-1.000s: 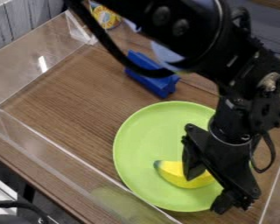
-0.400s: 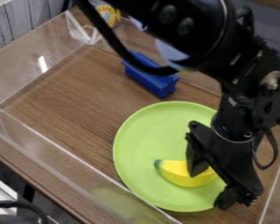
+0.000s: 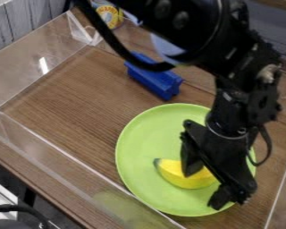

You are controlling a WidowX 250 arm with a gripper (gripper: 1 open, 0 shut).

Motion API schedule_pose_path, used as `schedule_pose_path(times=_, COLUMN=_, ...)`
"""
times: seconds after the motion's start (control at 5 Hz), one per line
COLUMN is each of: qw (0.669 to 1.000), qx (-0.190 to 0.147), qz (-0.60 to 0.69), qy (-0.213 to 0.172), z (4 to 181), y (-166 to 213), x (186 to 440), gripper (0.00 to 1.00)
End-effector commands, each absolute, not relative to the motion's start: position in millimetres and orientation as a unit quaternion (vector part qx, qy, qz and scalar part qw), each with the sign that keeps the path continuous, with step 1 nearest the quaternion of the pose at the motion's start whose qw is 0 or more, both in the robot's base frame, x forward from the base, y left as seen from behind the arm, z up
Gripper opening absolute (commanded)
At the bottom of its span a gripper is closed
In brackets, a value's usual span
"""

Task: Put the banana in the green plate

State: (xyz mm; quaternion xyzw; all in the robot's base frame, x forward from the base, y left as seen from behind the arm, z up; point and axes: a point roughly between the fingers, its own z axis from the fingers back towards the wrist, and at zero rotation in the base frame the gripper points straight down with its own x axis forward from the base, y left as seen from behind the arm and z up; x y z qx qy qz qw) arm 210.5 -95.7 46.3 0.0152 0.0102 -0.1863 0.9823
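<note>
The small yellow banana (image 3: 181,174) lies inside the large lime-green plate (image 3: 146,143) at the lower right of the wooden table. My black gripper (image 3: 210,175) points down over the plate, its jaws standing open astride the banana's right end. One finger (image 3: 195,159) stands just behind the fruit, the other finger (image 3: 231,191) nearer the plate's front rim. The gripper covers part of the banana. I cannot tell whether the fingers touch it.
A blue rectangular block (image 3: 154,77) lies on the table behind the plate. A yellow-labelled can (image 3: 105,13) stands at the back, partly behind the arm. Clear plastic walls (image 3: 38,67) enclose the wooden surface on the left and front.
The gripper has edged slightly left and back over the plate, staying open. The banana has shifted slightly left and back in the plate.
</note>
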Motion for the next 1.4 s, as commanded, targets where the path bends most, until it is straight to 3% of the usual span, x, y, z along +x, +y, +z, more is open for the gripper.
schedule_pose_path(times=0.0, qw=0.983, qx=0.01, qz=-0.181, qy=-0.017, z=64.6, y=-92, x=220, gripper=1.0)
schedule_pose_path(times=0.6, qw=0.984, qx=-0.001, qz=-0.174, qy=-0.027, z=79.9, y=-87, x=230, gripper=1.0)
schedule_pose_path(times=0.8, qw=0.986, qx=-0.008, qz=-0.161, qy=-0.033, z=95.1, y=-82, x=236, gripper=1.0)
schedule_pose_path(times=1.2, qw=0.993, qx=-0.003, qz=-0.105, qy=-0.051, z=144.3, y=-42, x=255, gripper=1.0)
